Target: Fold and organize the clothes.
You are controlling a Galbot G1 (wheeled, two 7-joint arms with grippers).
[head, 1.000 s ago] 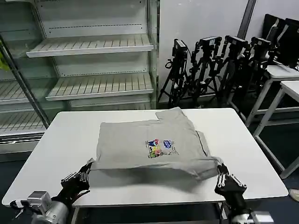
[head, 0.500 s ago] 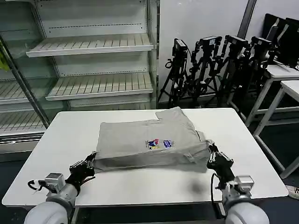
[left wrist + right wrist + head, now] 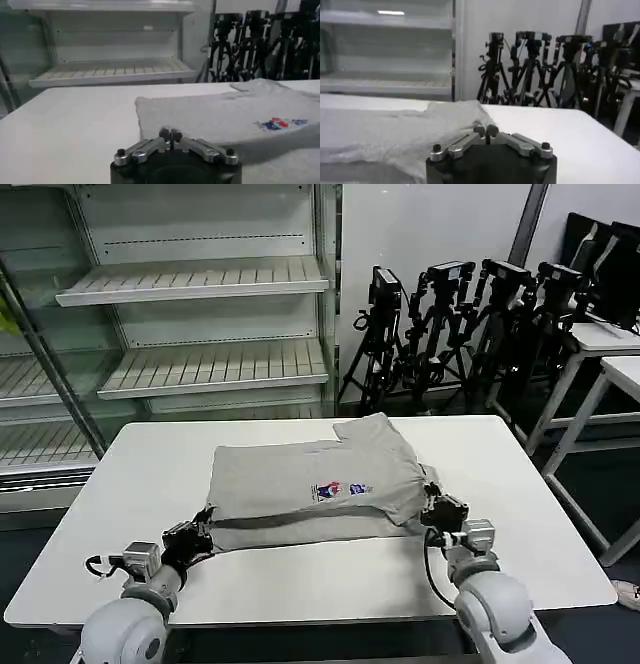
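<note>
A light grey shirt point(image 3: 300, 469) lies on the white table point(image 3: 300, 584), its printed patch point(image 3: 338, 490) close to the near fold. My left gripper point(image 3: 203, 529) is shut on the shirt's near left corner. At the near right corner, my right gripper point(image 3: 432, 509) is shut on the cloth as well. Both hold the near hem lifted and doubled back over the shirt. In the left wrist view the left gripper point(image 3: 170, 134) is closed against the shirt point(image 3: 215, 115), with the patch point(image 3: 277, 123) beyond. The right wrist view shows the right gripper point(image 3: 486, 131) closed at the edge of the shirt point(image 3: 395, 132).
A white shelving unit point(image 3: 200, 314) stands behind the table. Several black tripods point(image 3: 450, 324) are lined up at the back right. More white tables point(image 3: 600, 344) sit at the far right. Bare tabletop lies along the front edge and both sides of the shirt.
Both grippers have moved away from the table's front edge, carrying the shirt's near hem with them. The shirt now covers less of the table and the patch sits nearer the fold.
</note>
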